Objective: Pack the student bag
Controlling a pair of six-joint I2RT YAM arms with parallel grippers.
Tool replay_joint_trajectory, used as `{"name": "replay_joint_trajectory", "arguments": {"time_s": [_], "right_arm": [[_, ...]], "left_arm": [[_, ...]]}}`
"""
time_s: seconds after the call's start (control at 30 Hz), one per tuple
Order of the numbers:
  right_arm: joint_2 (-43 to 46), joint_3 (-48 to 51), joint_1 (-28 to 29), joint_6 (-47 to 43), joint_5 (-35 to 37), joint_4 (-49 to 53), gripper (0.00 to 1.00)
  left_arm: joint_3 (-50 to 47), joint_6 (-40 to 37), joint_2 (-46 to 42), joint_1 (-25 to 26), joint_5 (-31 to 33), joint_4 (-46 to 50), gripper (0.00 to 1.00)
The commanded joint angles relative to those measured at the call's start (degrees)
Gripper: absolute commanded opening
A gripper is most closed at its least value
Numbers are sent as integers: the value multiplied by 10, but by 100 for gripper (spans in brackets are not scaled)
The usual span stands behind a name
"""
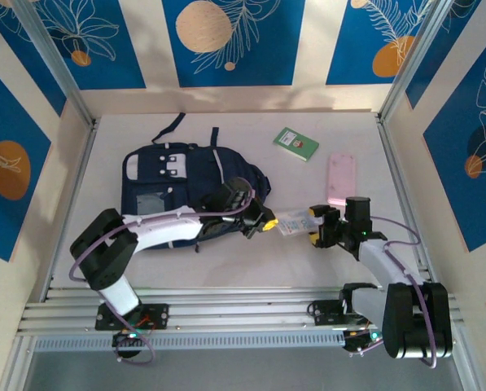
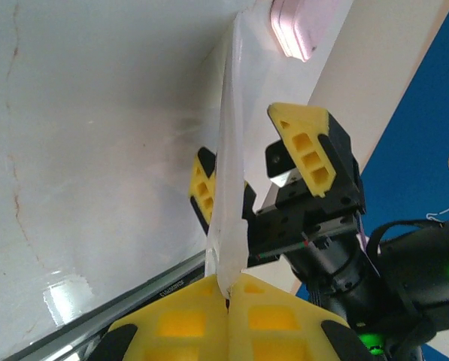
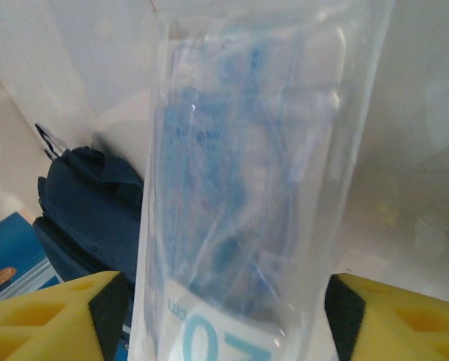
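Beside the limp-looking navy-blue fabric backpack (image 1: 173,183), best taken by its rim, my left gripper (image 1: 268,223) pinches a clear plastic packet (image 1: 291,221), my right gripper (image 1: 317,227) spread around it.

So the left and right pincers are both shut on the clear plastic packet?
Not quite: the right pincer is open, its fingers apart either side of the clear plastic packet, as the left wrist view shows. The left pincer is shut on it.
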State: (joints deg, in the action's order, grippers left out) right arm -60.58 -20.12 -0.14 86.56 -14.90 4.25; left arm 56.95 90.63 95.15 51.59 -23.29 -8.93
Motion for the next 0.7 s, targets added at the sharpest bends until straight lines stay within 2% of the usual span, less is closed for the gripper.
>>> {"name": "replay_joint_trajectory", "arguments": {"time_s": [0.0,0.43,0.6,0.67], "right_arm": [[4,-12,5,27,15,-34,64],[-5,-59,32,34,47,-33,14],[-11,-74,36,27,50,-26,0],[-11,-79,37,17,49,-23,0]], "left_arm": [[-9,12,-21,7,5,-18,0],[-7,9,-36,12,3,-5,0],[0,-8,-44,12,4,21,0],[12,-35,-46,10,1,48,16]]}}
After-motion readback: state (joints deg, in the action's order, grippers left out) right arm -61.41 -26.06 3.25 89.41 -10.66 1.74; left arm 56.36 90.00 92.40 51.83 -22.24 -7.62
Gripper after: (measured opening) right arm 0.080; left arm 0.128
